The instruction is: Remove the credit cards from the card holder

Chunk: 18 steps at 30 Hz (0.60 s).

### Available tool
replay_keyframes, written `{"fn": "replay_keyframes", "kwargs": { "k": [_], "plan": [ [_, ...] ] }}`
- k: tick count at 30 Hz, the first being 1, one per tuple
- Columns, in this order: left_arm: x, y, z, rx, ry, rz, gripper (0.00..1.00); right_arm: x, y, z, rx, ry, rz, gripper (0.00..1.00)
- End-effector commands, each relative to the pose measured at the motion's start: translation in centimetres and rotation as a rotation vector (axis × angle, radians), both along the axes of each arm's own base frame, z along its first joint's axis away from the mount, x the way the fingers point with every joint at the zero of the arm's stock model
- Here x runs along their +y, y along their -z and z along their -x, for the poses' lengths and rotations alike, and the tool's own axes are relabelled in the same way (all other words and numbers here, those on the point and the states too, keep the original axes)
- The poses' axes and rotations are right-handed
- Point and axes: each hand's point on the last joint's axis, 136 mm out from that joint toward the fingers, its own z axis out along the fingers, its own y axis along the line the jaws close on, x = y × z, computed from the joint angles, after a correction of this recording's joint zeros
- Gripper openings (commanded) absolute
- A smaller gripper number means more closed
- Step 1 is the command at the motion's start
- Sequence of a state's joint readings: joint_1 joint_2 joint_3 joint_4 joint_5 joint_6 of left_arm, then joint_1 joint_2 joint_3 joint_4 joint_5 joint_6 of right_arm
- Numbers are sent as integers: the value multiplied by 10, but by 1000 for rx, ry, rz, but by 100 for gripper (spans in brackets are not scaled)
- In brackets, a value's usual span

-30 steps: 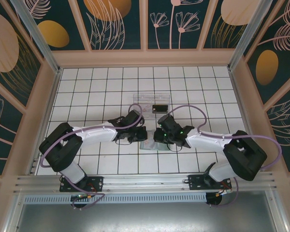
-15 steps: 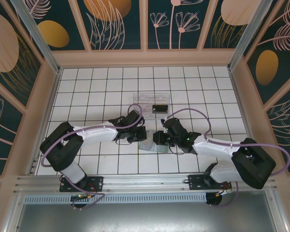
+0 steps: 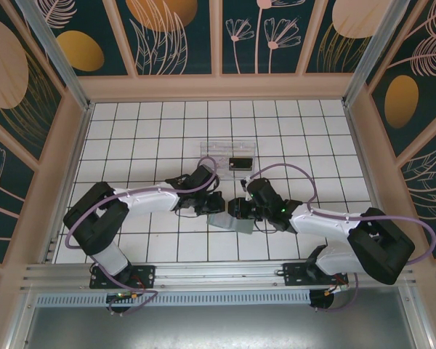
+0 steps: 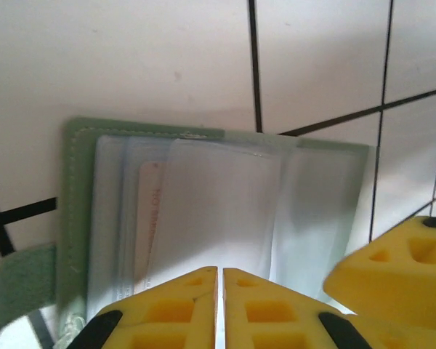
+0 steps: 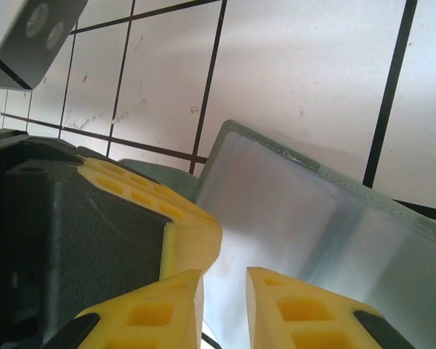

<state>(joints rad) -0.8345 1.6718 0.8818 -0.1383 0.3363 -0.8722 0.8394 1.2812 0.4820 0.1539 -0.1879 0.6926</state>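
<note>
White tiled tabletop [image 3: 131, 131] with black grid lines, walled by dark floral panels. Nearest, two arm bases are bolted at the front edge. Both arms angle inward and meet mid-table at the card holder [image 3: 231, 222], a grey-green wallet lying open with its blue-grey pockets facing up. The left tool [image 4: 219, 305] is closed to a hairline slit at the card holder; whether it pinches anything cannot be told. A pale pinkish card [image 4: 149, 218] is tucked in one pocket. The right tool [image 5: 225, 305] is parted narrowly over the card holder, just beside the left tool. Farther back, a clear tray [image 3: 212, 145] holds a black card [image 3: 240, 163].
</note>
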Motion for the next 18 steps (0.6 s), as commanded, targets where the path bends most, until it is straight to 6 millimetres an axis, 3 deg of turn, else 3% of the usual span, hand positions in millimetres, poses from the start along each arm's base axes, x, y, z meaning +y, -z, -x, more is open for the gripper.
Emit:
{"fn": "replay_keyframes", "kwargs": {
  "k": [1, 5, 6, 10, 13, 18],
  "plan": [
    [-12, -2, 3, 10, 55, 36, 12, -4, -8, -9, -20, 45, 21, 30],
    [-14, -2, 3, 13, 59, 37, 12, -19, -7, -14, 5, 121, 101, 34],
    [-12, 9, 4, 33, 57, 15, 12, -22, -6, -15, 14, 135, 122, 34],
    [-2, 5, -5, -11, 10, -32, 10, -27, 0, -11, 65, 147, 176, 34],
    [6, -6, -10, -50, -30, -49, 9, -16, -4, -7, 71, 106, 208, 34],
    [29, -2, -13, -52, -107, -62, 8, -2, 2, -3, 100, 58, 341, 34]
  ]
}}
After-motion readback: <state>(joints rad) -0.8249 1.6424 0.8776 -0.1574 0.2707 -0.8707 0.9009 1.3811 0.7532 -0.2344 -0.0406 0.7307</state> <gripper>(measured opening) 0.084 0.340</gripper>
